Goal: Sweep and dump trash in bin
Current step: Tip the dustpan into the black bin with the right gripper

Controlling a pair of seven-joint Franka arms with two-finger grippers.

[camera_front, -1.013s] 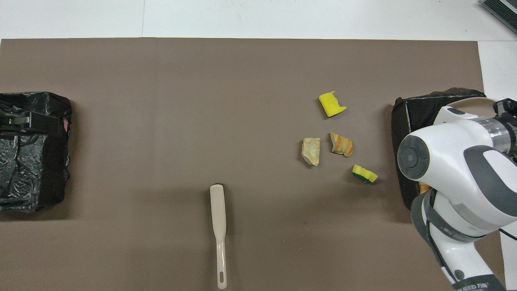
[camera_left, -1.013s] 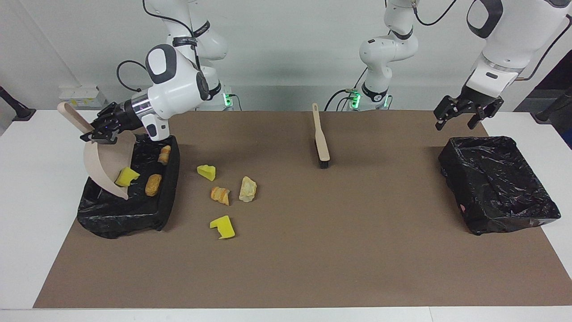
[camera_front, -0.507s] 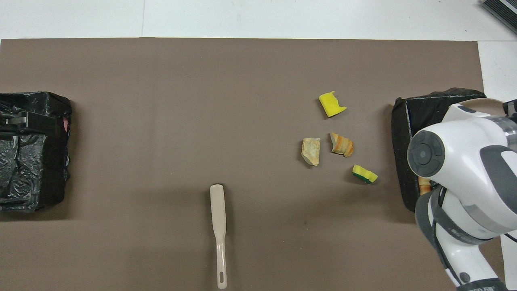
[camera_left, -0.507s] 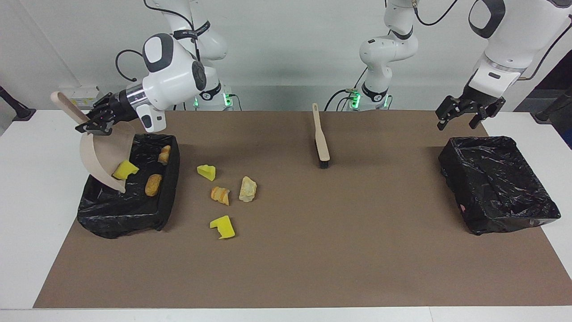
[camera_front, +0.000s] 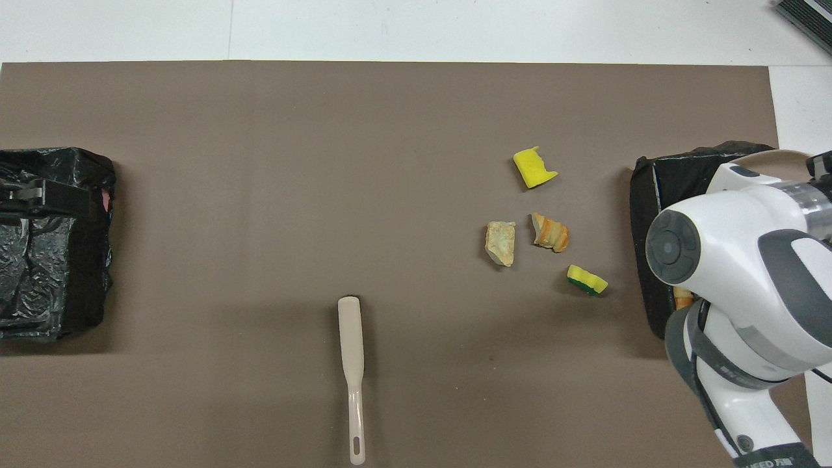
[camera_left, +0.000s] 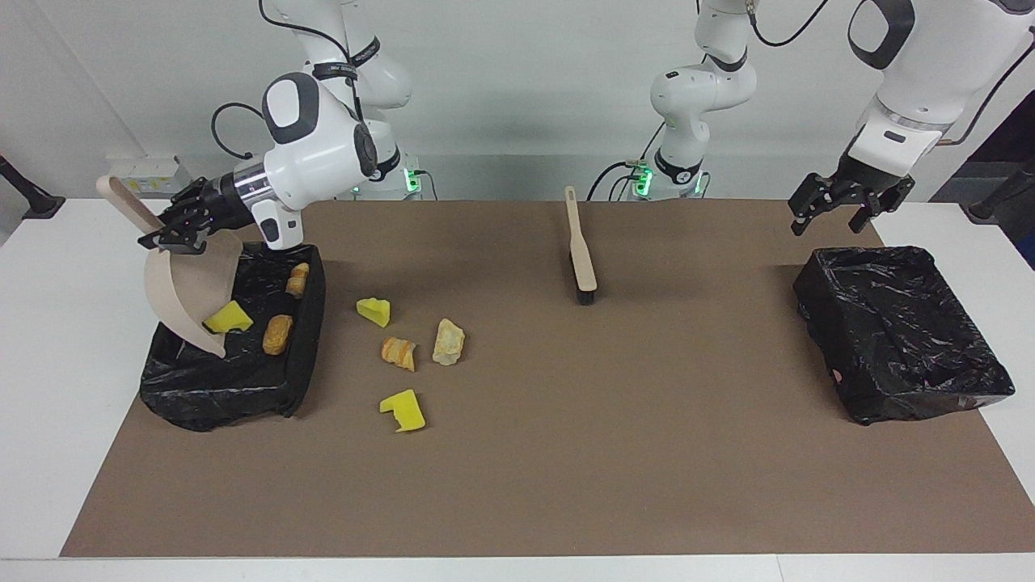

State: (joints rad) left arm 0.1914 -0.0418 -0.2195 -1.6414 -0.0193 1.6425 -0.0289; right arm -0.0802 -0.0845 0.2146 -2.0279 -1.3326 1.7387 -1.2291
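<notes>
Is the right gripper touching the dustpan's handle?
Touching: in the facing view the right gripper is clamped on the dustpan handle, tipped over the bin.

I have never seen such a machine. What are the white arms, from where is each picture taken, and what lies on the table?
These are two robot arms. One picture faces them across the table; the other looks down from above their own end. The right gripper, jaws shut, holds a beige dustpan tilted over a black-lined bin. Three scraps already lie in that bin; four lie on the brown mat beside it. A hand brush lies untouched on the mat. The left gripper waits open above a second black-lined bin.
</notes>
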